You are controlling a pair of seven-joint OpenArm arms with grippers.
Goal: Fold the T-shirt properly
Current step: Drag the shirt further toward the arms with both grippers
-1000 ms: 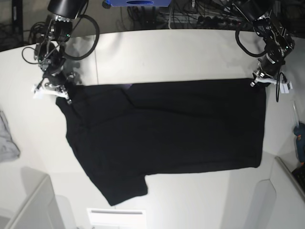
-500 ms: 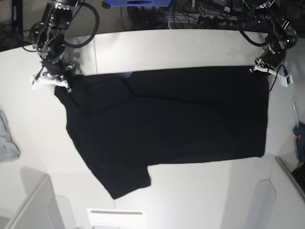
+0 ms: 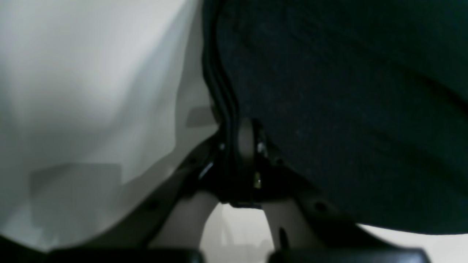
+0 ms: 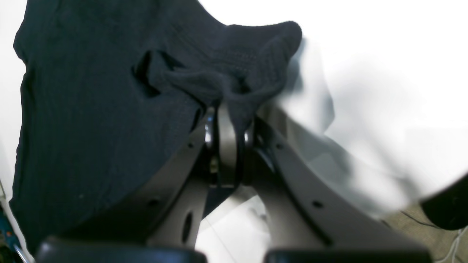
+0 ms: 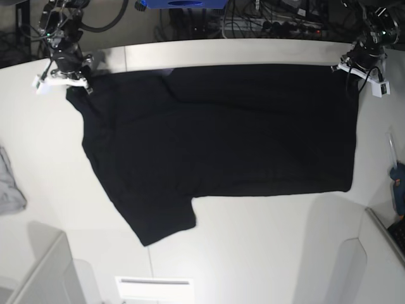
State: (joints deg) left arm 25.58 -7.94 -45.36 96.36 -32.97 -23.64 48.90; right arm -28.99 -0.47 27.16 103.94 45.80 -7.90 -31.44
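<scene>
T-shirt (image 5: 215, 139) top edge pinched: left hand (image 5: 354, 65), right hand (image 5: 68, 77).

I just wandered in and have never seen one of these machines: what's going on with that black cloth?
Two robot arms are handling a black T-shirt spread on a white table. The left gripper pinches one far corner, and the right gripper pinches the other, at the hem end. Both are shut on the fabric. The shirt lies mostly flat, one sleeve pointing toward the near edge; it is already folded in half lengthwise. A small grey cloth lies apart, untouched.
</scene>
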